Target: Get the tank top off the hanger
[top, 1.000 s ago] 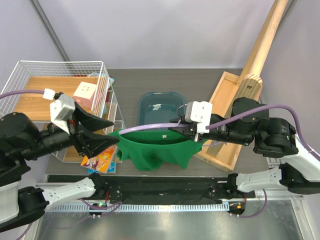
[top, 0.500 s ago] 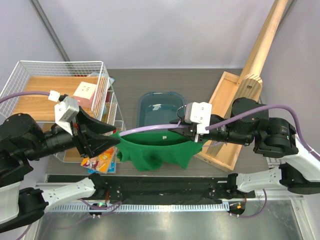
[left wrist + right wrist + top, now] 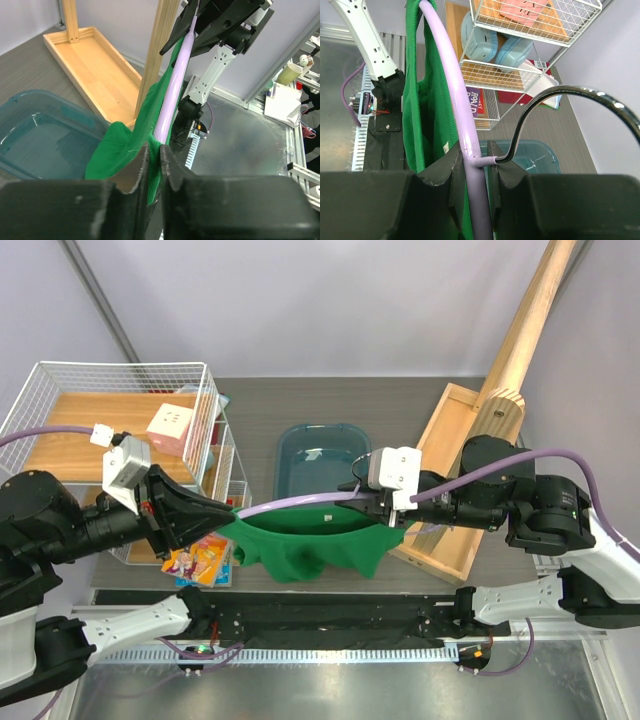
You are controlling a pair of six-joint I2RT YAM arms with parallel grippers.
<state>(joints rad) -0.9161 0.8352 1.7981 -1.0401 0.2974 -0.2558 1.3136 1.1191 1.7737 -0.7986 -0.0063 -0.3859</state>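
The bright green tank top hangs on the lilac hanger, held in the air over the table's front. My right gripper is shut on the hanger at its middle, where the silver hook comes out. The tank top drapes below that bar. My left gripper is at the hanger's left end. Its jaws stand pinched on a fold of the tank top, just beside the hanger arm.
A teal tub sits behind the shirt. A white wire basket rack with boxes stands at the left, and a colourful packet lies by it. A wooden tray and leaning wooden pole are at the right.
My left gripper stayed at the shirt's left shoulder and its jaws closed on the fabric. The right arm and hanger stayed still.
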